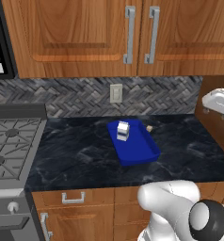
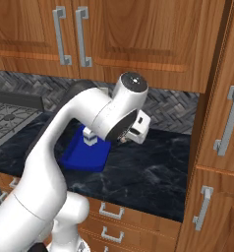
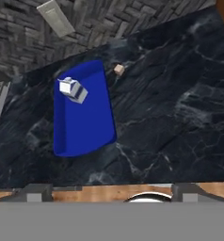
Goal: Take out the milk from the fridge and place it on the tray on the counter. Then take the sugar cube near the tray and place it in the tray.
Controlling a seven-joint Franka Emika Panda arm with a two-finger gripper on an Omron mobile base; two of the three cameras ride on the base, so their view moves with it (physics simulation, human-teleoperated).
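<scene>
Starting at the left, a grey gas stove (image 1: 10, 141) sits flush against the black marbled worktop (image 1: 189, 146). Next along, the bright blue tray (image 1: 137, 150) lies on the stone at an angle, and the milk (image 1: 123, 131) stands upright inside it, at the tray's far end near the backsplash. Just off the tray's far right corner, the tiny sugar cube (image 1: 149, 128) rests on the bare worktop, close to the rim but apart from it. A wall outlet (image 1: 116, 93) is set in the tiled backsplash behind, with wooden cabinets (image 1: 85, 33) above.

Seen from the right base camera, the white arm (image 2: 55, 147) rises from the lower left, bends at a high elbow and reaches forward over the worktop, its wrist turned downward above the tray's right side. From the hand camera, looking down on the tray, the carton and the cube, the end effector (image 3: 112, 188) hangs well above the worktop with its jaws spread fully wide, holding nothing and touching nothing.
</scene>
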